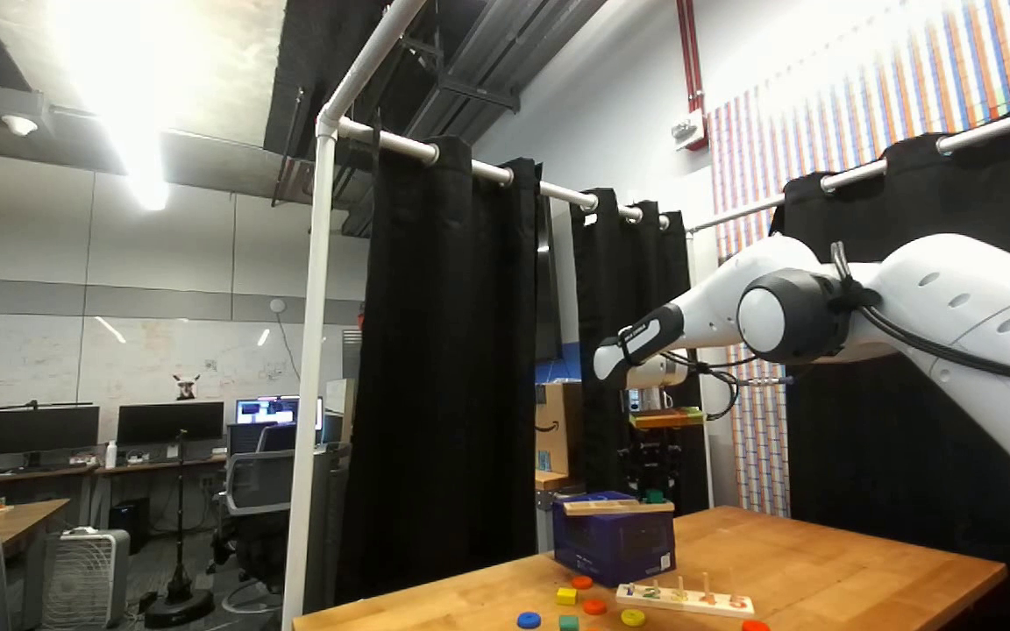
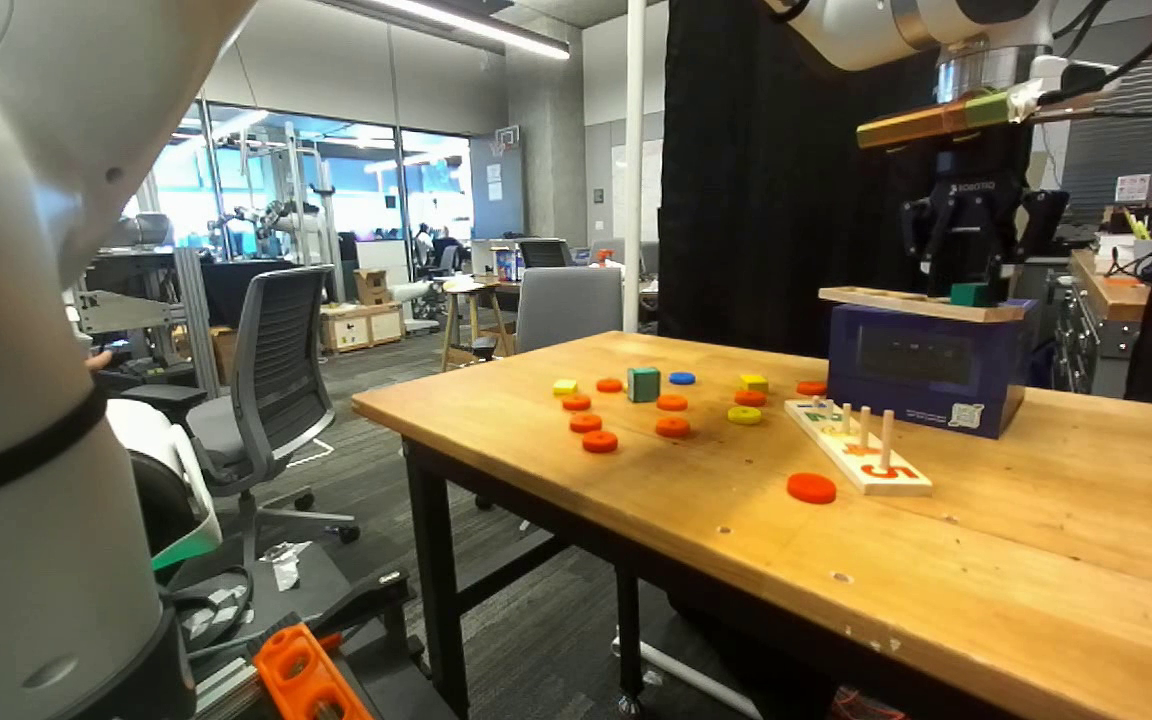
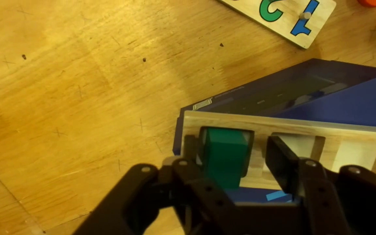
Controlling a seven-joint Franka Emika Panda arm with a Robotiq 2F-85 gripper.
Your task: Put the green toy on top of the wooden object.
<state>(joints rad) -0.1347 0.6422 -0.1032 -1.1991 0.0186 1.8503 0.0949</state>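
Note:
The green toy, a green block point(image 3: 225, 156), sits in the end slot of the wooden object point(image 3: 220, 119), a flat slotted board. It stands out above the board in both exterior views point(image 1: 653, 497) point(image 2: 970, 294). The board lies on top of a dark blue box, also in both exterior views point(image 1: 615, 507) point(image 2: 876, 298). My gripper point(image 3: 233, 150) is open, with one finger on each side of the block. The right finger in the wrist view is clearly apart from it; contact of the left finger cannot be told. In an exterior view the gripper point(image 2: 961, 265) points down just above the board.
The blue box point(image 2: 921, 365) stands on the wooden table point(image 2: 1066, 500). A numbered peg board point(image 2: 861, 450) lies beside it. Several red, yellow and blue discs, yellow blocks and a second green block point(image 2: 644, 384) lie on the table. Black curtains point(image 1: 452, 368) hang behind.

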